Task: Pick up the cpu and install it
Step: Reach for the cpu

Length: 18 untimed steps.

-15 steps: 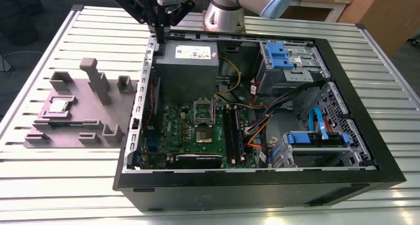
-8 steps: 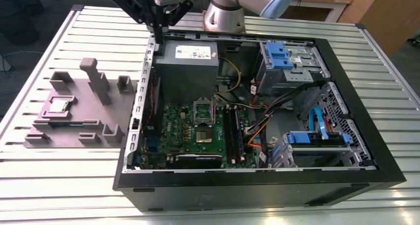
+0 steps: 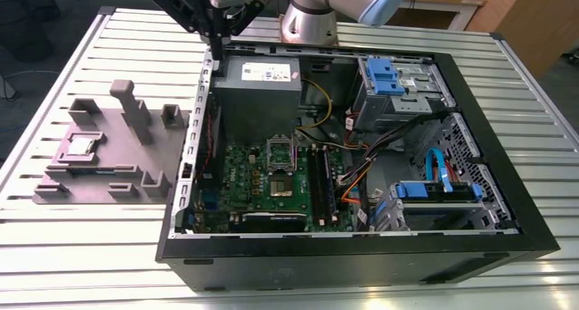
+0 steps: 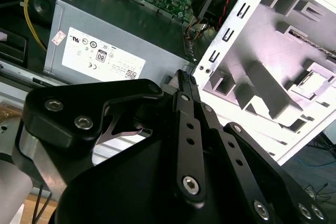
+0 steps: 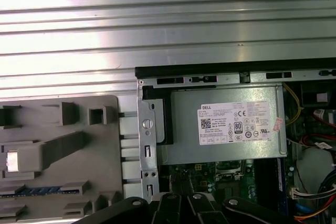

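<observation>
Hanging over a far corner of the open computer case (image 3: 362,262), the gripper (image 3: 215,64) is keeping its two black fingers pressed together and is carrying nothing. In the exterior view its tip is sitting just above the case wall that faces the grey tray (image 3: 118,181), close beside the power supply (image 3: 257,86). Whether the tip is touching that wall cannot be told. In the second wrist view the closed tip (image 4: 184,75) is pointing at the gap between the power supply (image 4: 115,45) and the perforated case wall.

The cpu (image 3: 81,145) is lying flat in a square recess of the tray, on the exterior view's left, outside the case and well apart from the gripper. In the first wrist view the cpu (image 5: 11,160) is showing as a pale square at the tray's edge, and in the second wrist view it (image 4: 313,81) is lying beyond the tray's upright blocks.

Inside the case the green motherboard (image 3: 244,174) is lying exposed, with its socket (image 3: 281,182) near the middle and black memory sticks (image 3: 323,181) just beside it. Case and tray are both resting on a slatted metal table (image 3: 108,256).
</observation>
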### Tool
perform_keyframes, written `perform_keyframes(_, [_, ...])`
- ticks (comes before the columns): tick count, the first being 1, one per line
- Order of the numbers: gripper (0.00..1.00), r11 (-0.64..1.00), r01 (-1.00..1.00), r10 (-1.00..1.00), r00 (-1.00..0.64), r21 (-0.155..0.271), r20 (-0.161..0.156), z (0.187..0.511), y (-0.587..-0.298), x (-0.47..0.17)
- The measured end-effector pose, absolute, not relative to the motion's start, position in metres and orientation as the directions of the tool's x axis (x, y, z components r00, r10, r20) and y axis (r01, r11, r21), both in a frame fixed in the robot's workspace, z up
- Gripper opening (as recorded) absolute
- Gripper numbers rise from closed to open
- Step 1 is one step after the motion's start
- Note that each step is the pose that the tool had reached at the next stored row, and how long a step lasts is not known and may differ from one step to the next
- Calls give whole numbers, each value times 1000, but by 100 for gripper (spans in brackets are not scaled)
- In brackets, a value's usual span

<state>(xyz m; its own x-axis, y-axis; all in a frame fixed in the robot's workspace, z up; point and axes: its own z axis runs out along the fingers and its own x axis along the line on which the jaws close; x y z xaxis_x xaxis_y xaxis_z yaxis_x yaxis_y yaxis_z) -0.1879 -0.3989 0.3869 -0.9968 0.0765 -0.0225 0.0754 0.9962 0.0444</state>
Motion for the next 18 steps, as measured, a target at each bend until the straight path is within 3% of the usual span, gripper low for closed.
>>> perform_keyframes(18, [11, 996, 76, 77, -997, 44, -22, 387, -399, -192])
